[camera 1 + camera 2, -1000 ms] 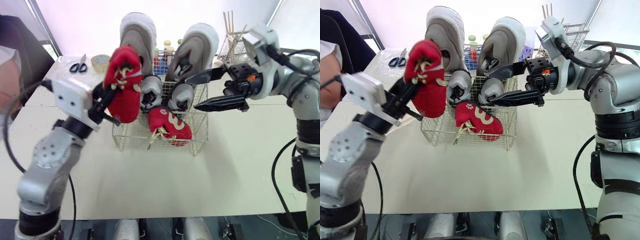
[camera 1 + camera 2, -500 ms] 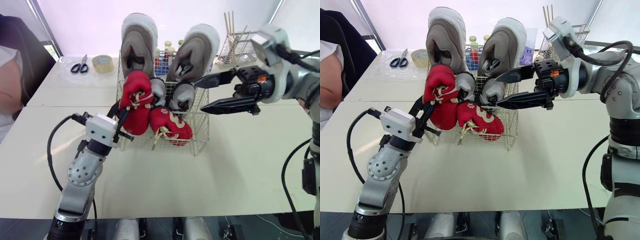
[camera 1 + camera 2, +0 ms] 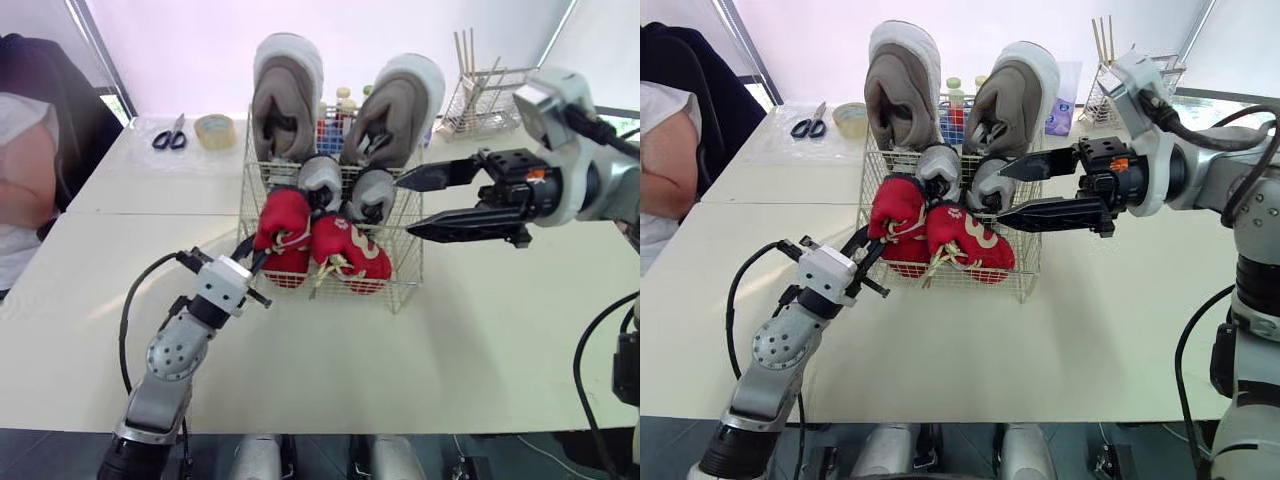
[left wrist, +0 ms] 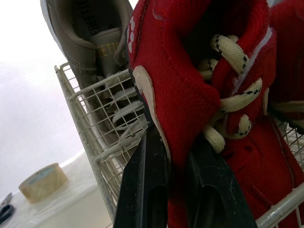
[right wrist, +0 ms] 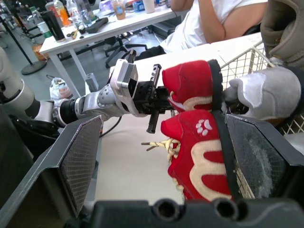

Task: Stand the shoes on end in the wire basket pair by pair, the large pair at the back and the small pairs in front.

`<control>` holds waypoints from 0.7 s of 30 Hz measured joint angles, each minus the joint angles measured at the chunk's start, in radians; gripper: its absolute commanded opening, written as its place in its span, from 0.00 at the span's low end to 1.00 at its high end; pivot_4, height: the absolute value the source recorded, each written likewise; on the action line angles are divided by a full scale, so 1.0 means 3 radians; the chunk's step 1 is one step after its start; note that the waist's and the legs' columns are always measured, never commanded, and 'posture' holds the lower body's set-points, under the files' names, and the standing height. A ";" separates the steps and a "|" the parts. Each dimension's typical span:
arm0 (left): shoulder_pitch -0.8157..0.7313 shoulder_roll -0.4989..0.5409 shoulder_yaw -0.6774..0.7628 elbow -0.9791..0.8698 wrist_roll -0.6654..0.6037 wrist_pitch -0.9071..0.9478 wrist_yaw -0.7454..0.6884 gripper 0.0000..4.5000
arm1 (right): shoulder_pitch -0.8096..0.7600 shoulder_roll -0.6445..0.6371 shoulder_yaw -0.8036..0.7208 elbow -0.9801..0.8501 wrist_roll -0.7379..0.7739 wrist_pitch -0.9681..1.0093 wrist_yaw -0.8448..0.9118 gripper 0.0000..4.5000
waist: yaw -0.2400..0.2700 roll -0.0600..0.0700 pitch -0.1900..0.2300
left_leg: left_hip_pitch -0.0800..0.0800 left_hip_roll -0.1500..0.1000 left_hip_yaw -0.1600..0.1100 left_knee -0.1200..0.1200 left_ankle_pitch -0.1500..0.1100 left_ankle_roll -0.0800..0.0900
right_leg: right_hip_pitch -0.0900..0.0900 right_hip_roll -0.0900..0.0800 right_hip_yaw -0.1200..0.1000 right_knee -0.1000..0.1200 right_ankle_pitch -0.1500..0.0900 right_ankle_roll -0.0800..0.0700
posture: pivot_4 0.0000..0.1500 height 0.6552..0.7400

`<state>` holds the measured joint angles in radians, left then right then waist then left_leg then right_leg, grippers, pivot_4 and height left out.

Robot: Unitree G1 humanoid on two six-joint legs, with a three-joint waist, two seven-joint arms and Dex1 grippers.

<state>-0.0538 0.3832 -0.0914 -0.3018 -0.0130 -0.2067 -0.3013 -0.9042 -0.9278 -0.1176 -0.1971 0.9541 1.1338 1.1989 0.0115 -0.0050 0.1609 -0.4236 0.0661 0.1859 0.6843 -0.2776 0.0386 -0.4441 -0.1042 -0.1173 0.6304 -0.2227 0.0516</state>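
While its lower edge sits pinched between the two black fingers of the left gripper (image 3: 862,250), which is clamped tight on it, the small red fabric shoe with cream laces (image 3: 283,225) stands in the front left part of the white wire basket (image 3: 408,270). Its long axis is close to upright, its rounded end is up, and its laced side is turned toward the robot. A second small red shoe with a white paw print and cream laces (image 3: 350,255) touches it on the right. That one leans on a slant, its upper end against the held shoe and its lower end toward the basket's front right corner, with its laces hanging at the front wire. Just behind the red ones, two small grey shoes (image 3: 320,180) stand side by side, and at the back two large grey shoes with white soles (image 3: 287,95) stand on end, heels up, rising well above the rim. At the basket's right side hangs the right gripper (image 3: 405,208), its fingers spread apart and empty, tips pointing at the small grey shoes. Bottles (image 3: 345,98) stand behind the basket on the cream table (image 3: 480,340). A wire rack holding wooden sticks (image 3: 480,90) is at the far right, and black-handled scissors (image 3: 170,135) and a roll of tape (image 3: 213,128) lie at the far left. A person in a white top (image 3: 30,180) sits at the left edge.
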 measured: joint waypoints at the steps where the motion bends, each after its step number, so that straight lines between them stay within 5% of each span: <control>1: 0.0005 0.0001 0.0005 -0.0016 -0.0008 0.0031 -0.0015 0.06 | 0.0006 0.0001 -0.0009 -0.0007 0.0010 0.0000 -0.0013 1.00 | 0.0003 0.0000 0.0000 | 0.0000 0.0000 0.0000 0.0000 0.0000 0.0000 | 0.0000 0.0000 0.0000 0.0000 0.0000 0.0000 | 1.00 0.94; 2: 0.0021 0.0001 0.0020 -0.0057 -0.0064 0.0105 -0.0041 0.06 | 0.0030 0.0001 -0.0028 -0.0021 0.0019 -0.0001 -0.0036 1.00 | 0.0003 0.0000 0.0000 | 0.0000 0.0000 0.0000 0.0000 0.0000 0.0000 | 0.0000 0.0000 0.0000 0.0000 0.0000 0.0000 | 1.00 0.94; 5: 0.0138 -0.0005 0.0069 -0.0216 -0.0261 0.0339 -0.0116 0.27 | 0.0132 -0.0001 -0.0056 -0.0080 0.0047 -0.0002 -0.0085 1.00 | -0.0006 0.0000 0.0000 | 0.0000 0.0001 0.0000 0.0000 0.0000 0.0000 | 0.0000 0.0000 0.0001 0.0000 0.0000 0.0000 | 1.00 0.94; 11: 0.0410 0.0059 0.0146 -0.0740 -0.0724 0.0988 -0.0300 0.86 | 0.0513 -0.0032 -0.0115 -0.0305 0.0095 -0.0019 -0.0176 1.00 | -0.0005 0.0006 -0.0003 | 0.0000 0.0001 -0.0001 -0.0001 0.0000 0.0000 | 0.0000 0.0004 0.0001 0.0000 -0.0001 0.0001 | 1.00 0.94; 21: 0.0700 0.0757 0.1006 -0.1618 -0.1904 0.2486 -0.0477 0.86 | 0.0845 -0.0026 -0.0146 -0.0353 -0.0034 -0.0321 -0.0267 1.00 | -0.0101 0.0008 0.0000 | 0.0000 0.0010 -0.0004 -0.0006 0.0004 -0.0006 | -0.0005 0.0017 0.0002 0.0001 -0.0002 0.0001 | 1.00 0.94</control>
<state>0.1562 0.6103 0.2103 -0.7870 -0.5841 0.5389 -0.4443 -0.6507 -0.9357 -0.1612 -0.3030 0.9439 1.0374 1.1187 -0.0188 -0.0027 0.1609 -0.4237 0.0691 0.1848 0.6825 -0.2766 0.0367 -0.4456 -0.0989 -0.1168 0.6307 -0.2233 0.0520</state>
